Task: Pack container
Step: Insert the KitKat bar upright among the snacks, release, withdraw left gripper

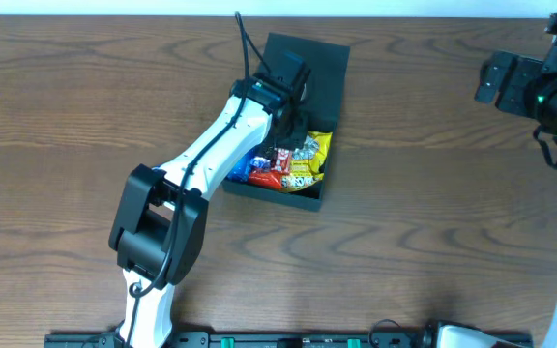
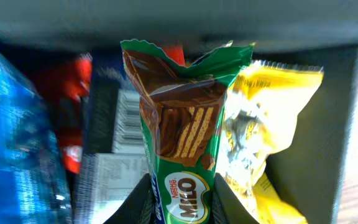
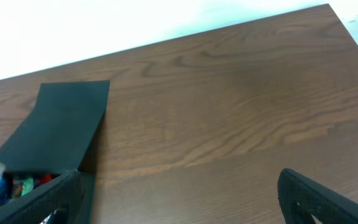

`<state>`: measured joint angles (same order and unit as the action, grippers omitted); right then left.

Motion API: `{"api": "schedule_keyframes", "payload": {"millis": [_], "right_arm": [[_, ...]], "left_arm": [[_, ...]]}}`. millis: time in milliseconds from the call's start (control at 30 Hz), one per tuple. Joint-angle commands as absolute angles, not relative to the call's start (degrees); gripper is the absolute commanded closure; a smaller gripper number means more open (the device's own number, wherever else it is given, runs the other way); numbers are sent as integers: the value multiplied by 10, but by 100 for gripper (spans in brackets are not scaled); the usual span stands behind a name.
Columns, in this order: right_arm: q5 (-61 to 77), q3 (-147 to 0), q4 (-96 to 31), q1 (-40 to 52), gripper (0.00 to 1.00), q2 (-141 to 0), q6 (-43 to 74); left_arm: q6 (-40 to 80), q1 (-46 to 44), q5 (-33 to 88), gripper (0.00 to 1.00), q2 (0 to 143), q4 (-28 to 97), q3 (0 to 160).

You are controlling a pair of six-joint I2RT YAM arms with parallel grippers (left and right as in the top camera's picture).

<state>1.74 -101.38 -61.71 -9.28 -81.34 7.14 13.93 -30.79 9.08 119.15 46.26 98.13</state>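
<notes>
Left end effector (image 2: 181, 210) grips Milo packet (image 2: 180, 134) over container (image 1: 318, 66); right end effector (image 3: 179, 180) open, apart

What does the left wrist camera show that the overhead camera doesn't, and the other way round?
Left wrist only: a green Milo packet, its name readable, pinched between the fingers of the left gripper. Overhead only: the whole container with its flap lid open, the wooden table, and the right gripper, open and far off to the side. Both: the yellow packet and the blue packet lying inside the container.
</notes>
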Motion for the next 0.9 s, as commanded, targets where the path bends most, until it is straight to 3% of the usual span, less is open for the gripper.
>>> {"api": "schedule_keyframes", "payload": {"millis": [0, 133, 167, 200, 233, 333, 367, 500, 633, 733, 800, 833, 867], "right_arm": [[20, -1015, -618, -97, 1, -804, 65], [20, -1015, -617, -97, 1, -804, 65], [20, -1015, -617, -97, 1, -804, 65], [20, -1015, -617, -97, 1, -804, 65], [20, -1015, -617, -97, 1, -804, 65], [20, -1015, -617, -97, 1, -804, 65], [20, -1015, -617, -97, 1, -804, 65], [20, -1015, -617, -97, 1, -804, 66], [20, -1015, -618, -97, 1, -804, 65], [20, -1015, -624, -97, 1, -806, 65], [20, -1014, -628, -97, 2, -811, 66], [24, -1014, -632, -97, 7, -816, 65], [32, -1013, -636, -97, 21, -822, 65]], "left_arm": [[141, -304, 70, 76, 1199, 472, 994], [121, -304, 71, 78, 1199, 480, 994], [119, -304, 71, 71, 1199, 481, 994], [117, -304, 71, 53, 1199, 480, 994], [115, -304, 71, 46, 1199, 480, 995], [101, -304, 71, 37, 1199, 484, 1001], [94, -304, 71, 30, 1199, 487, 1006], [72, -304, 70, 30, 1199, 515, 1046], [72, -299, 68, 40, 1199, 546, 1108], [73, -291, 35, 57, 1199, 577, 1164], [74, -282, -19, 75, 1199, 598, 1194], [77, -274, -51, 91, 1199, 604, 1203], [81, -265, -72, 94, 1199, 607, 1206]]}}
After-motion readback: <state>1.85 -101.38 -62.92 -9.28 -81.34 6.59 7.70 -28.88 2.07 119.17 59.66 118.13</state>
